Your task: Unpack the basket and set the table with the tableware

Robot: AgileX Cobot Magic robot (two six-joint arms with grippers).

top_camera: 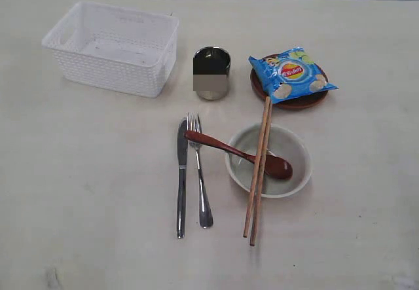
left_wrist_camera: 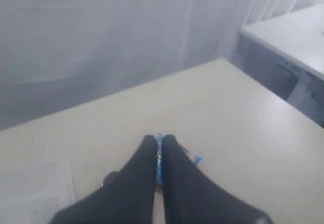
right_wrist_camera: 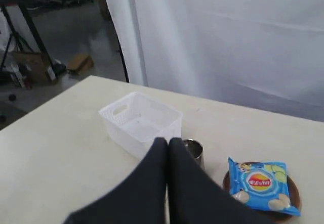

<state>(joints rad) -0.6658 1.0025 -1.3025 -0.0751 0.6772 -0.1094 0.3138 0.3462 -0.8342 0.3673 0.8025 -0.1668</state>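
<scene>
Bench (top_camera: 78,172): pale cream, matte, faint grain.
Basket (top_camera: 105,67): white perforated plastic, rectangular, sits beyond the tips of the right pincer (right_wrist_camera: 167,141).
Bowl (top_camera: 298,149): pale, speckled, round.
Plate (top_camera: 288,101): brown disc under a glossy blue crisp bag (top_camera: 292,74), which shows just past the tips of the left pincer (left_wrist_camera: 159,139).
Cup (top_camera: 211,74): steel cylinder, just beyond the right pincer.
Both pincers: black fingers pressed together, holding nothing.
Wooden chopsticks (top_camera: 258,172) span the bowl.
Steel knife (top_camera: 181,179) and fork (top_camera: 200,185) lie side by side.
Red-brown spoon (top_camera: 222,146): head in the bowl, handle across the fork.
</scene>
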